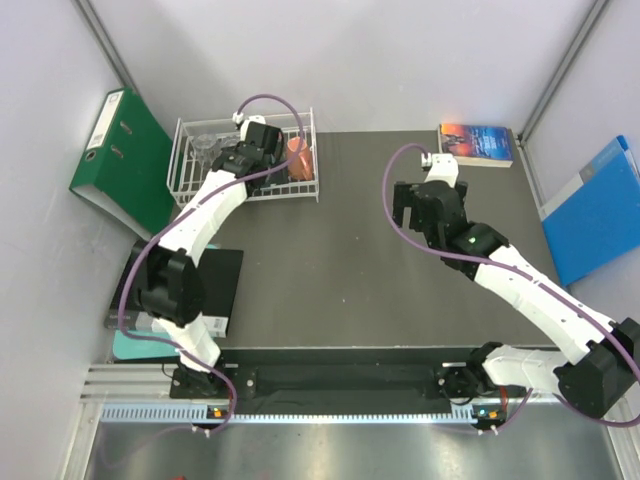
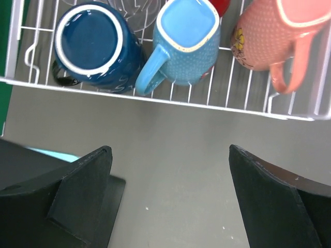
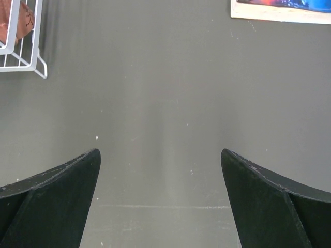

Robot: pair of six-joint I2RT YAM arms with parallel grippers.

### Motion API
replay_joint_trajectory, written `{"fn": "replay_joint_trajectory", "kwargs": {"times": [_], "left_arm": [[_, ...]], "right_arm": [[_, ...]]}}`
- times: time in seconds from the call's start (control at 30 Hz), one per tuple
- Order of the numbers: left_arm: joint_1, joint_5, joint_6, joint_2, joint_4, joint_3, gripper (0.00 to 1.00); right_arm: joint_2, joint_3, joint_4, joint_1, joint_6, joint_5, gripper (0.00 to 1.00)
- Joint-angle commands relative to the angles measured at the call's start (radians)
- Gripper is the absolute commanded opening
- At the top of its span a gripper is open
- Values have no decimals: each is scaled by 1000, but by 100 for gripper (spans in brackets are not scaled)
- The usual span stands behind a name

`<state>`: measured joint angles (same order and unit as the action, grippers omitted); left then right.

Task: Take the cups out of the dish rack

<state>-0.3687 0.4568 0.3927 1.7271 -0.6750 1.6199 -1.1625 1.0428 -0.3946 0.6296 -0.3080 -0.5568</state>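
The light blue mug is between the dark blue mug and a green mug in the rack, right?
No: the left wrist view shows an orange mug, not a green one. The light blue mug is between it and the dark blue mug in the rack.

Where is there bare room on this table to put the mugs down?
The widest bare patch is the middle of the dark table, bordered by the dish rack, the right arm and the book. Crowded: inside the rack, where the dark blue mug, light blue mug and orange mug sit side by side.
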Motion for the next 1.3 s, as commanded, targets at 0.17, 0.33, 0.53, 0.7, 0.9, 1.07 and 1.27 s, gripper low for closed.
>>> {"fn": "replay_joint_trajectory", "kwargs": {"times": [0.17, 0.33, 0.53, 0.7, 0.9, 1.07, 1.27], "left_arm": [[34, -63, -130, 22, 239, -43, 99], [74, -81, -163, 41, 307, -25, 99], [145, -96, -105, 104, 261, 18, 99], [197, -70, -49, 118, 236, 15, 98], [232, -89, -29, 109, 256, -3, 98], [232, -53, -25, 111, 262, 3, 99], [260, -24, 0, 181, 201, 64, 99]], "right_arm": [[29, 6, 3, -8, -55, 76, 100], [26, 6, 11, -5, -66, 106, 100], [34, -6, 11, -4, -46, 80, 100], [40, -9, 22, -4, -54, 69, 100], [21, -23, 33, -4, -65, 83, 100], [4, -13, 37, -5, -65, 90, 100], [-9, 0, 28, -5, -49, 94, 100]]}}
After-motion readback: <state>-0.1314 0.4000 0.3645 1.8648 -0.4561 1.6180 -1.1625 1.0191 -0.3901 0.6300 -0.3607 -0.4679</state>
